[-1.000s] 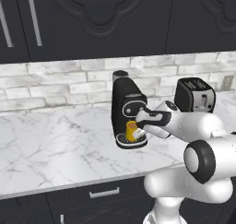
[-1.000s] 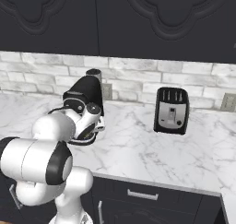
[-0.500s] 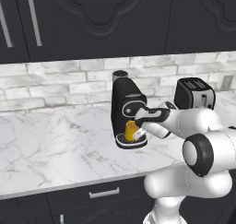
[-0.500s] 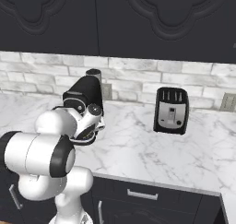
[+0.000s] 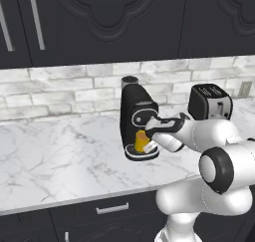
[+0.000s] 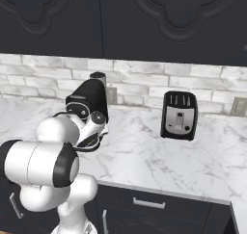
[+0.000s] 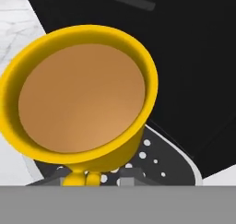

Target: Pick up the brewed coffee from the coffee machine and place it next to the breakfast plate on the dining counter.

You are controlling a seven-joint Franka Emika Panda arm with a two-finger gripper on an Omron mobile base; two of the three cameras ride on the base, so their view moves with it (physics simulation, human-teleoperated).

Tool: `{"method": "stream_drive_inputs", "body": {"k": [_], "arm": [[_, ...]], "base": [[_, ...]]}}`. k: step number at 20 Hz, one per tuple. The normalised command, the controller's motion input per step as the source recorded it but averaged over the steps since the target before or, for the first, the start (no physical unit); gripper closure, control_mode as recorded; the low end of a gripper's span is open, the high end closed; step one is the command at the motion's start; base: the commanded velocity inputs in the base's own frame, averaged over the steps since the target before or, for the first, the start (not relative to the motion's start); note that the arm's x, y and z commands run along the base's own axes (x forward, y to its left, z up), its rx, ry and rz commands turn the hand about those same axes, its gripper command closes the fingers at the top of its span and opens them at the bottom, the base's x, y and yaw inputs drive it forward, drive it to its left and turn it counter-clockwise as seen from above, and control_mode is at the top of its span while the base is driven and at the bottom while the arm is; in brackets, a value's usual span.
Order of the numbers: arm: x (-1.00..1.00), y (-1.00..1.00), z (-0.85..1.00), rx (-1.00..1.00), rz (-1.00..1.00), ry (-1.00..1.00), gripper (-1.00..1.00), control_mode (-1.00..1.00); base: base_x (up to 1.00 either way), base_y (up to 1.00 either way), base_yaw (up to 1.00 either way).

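The small bright yellow mug of brown coffee (image 5: 141, 141) stands on the round perforated drip tray (image 7: 171, 162) of the compact black pod coffee machine (image 5: 137, 117), under the machine's overhanging head. The machine sits on the white grey-veined marble wall counter (image 5: 60, 156), toward the back edge near the pale brick backsplash (image 5: 64, 89) and well clear of the front edge. In the right base view the coffee machine (image 6: 89, 103) stands left of the boxy black-and-silver toaster (image 6: 179, 115), with open counter (image 6: 154, 156) between them; the arm's wrist covers the machine's lower front there.

The two-finger gripper (image 5: 149, 145) of the white arm is at the mug's side, at the front of the drip tray. In the hand view the mug (image 7: 80, 98) is seen from above and very close: the liquid surface is level and the rim is round. The mug's handle (image 7: 82, 177) points toward the bottom of that view, between the two dark fingertips (image 7: 57, 176). Both fingertips show beside the handle, one on each side, so the jaws stand apart with the handle in the gap. Whether either pad touches the handle cannot be told. The mug base rests on the tray.

Dark cabinet doors (image 5: 124, 22) with raised panels hang above the backsplash, and dark drawers with a metal pull (image 5: 112, 208) run below the counter's front edge.
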Motion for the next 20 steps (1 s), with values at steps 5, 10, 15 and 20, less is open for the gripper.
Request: {"method": "stream_drive_inputs", "body": {"k": [5,10,15,20], "arm": [[-0.33,0.00,0.17,0.00,0.00,0.03,1.00,-1.00],[-0.63,0.00,0.18,-0.06,0.02,0.10,1.00,-1.00],[-0.73,-0.19,0.55,-0.02,0.04,0.03,1.00,-1.00],[-0.80,-0.34,0.61,0.00,0.03,0.00,1.00,-1.00]], "base": [[0.00,0.00,0.00],[0.00,0.00,0.00],[0.00,0.00,0.00],[0.00,0.00,0.00]]}}
